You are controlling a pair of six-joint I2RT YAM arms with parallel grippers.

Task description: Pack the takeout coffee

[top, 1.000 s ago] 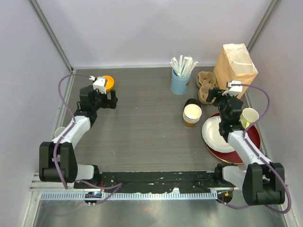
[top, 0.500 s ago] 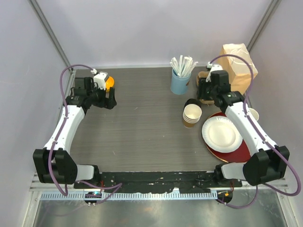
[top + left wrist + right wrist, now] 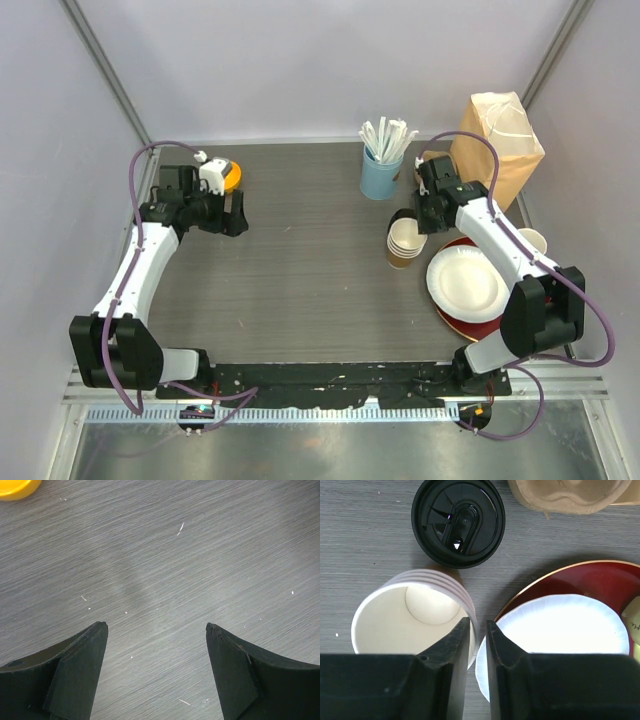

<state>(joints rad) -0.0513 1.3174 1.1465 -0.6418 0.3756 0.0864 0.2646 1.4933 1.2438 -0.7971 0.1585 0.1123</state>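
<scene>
One takeout coffee cup with a black lid (image 3: pixel 458 522) stands upright on the table, just beyond a stack of open kraft paper cups (image 3: pixel 405 625); in the top view the cup's lid (image 3: pixel 404 216) peeks out behind the stack (image 3: pixel 405 242). My right gripper (image 3: pixel 477 625) is over the stack's right edge. One finger is inside the top cup and the other outside, nearly closed on the rim. My left gripper (image 3: pixel 156 626) hangs open over bare table at the far left (image 3: pixel 232 212), holding nothing.
A cardboard cup carrier (image 3: pixel 565 495) lies behind the lidded cup, beside a brown paper bag (image 3: pixel 497 140). A white plate (image 3: pixel 565 625) rests on a red plate (image 3: pixel 600 580). There is also a blue cup of straws (image 3: pixel 380 175), a pale yellow cup (image 3: pixel 530 240) and an orange disc (image 3: pixel 228 175).
My right arm swung from the red plate up to the carrier, then onto the cup stack, its jaws narrowing around the rim. The left arm straightened and drew slightly left.
</scene>
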